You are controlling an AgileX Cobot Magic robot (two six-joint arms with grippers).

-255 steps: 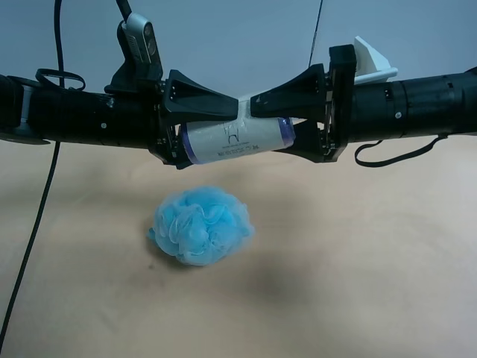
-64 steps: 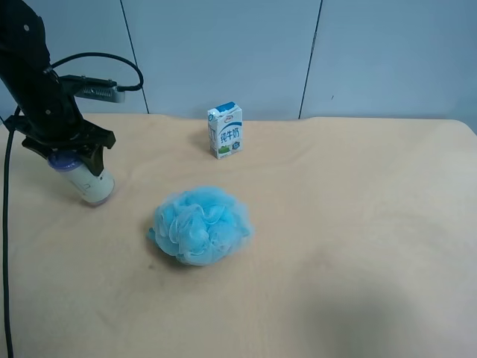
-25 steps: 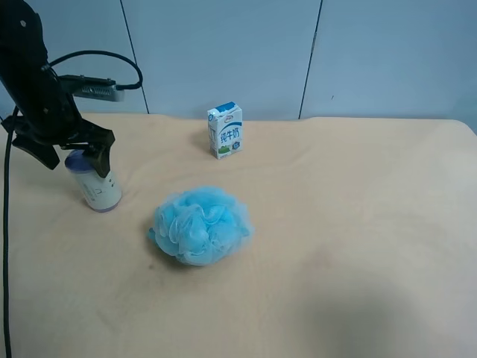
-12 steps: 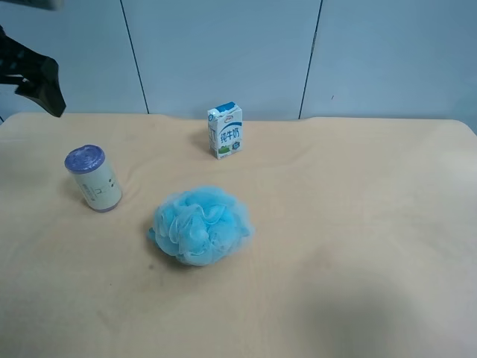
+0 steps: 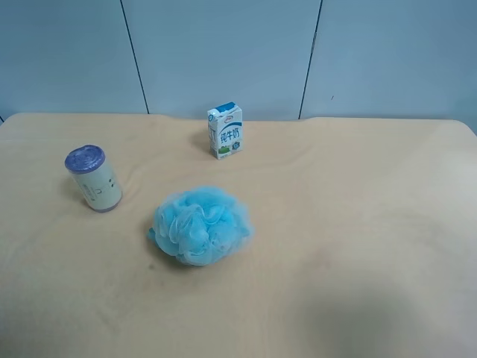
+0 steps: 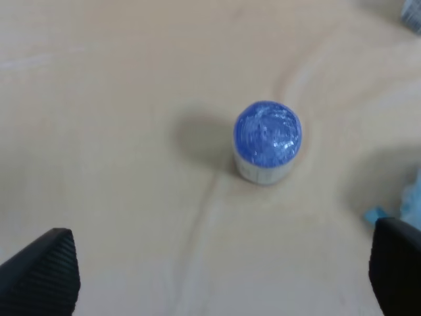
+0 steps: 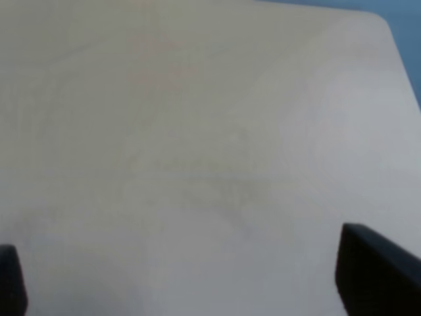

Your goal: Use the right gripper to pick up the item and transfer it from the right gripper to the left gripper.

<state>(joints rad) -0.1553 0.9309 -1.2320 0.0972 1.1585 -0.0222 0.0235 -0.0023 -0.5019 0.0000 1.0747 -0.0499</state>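
Observation:
The item [image 5: 94, 179] stands upright on the table at the exterior high view's left, purple-blue end up, with nothing holding it. No arm shows in that view. In the left wrist view the item [image 6: 266, 139] is seen from above, well below and apart from my left gripper [image 6: 217, 273], which is open and empty with one fingertip [image 6: 39, 273] at each lower corner. My right gripper [image 7: 194, 283] is open and empty over bare table, with its fingertips [image 7: 378, 276] far apart. The item is out of the right wrist view.
A fluffy blue bath puff [image 5: 201, 225] lies mid-table, right of the item in the exterior high view. A small blue-and-white milk carton [image 5: 226, 130] stands behind it near the back wall. The puff's edge [image 6: 411, 204] shows in the left wrist view.
The arm at the exterior high view's left let go of the item, rose and left the view. The item stays standing where it was set down.

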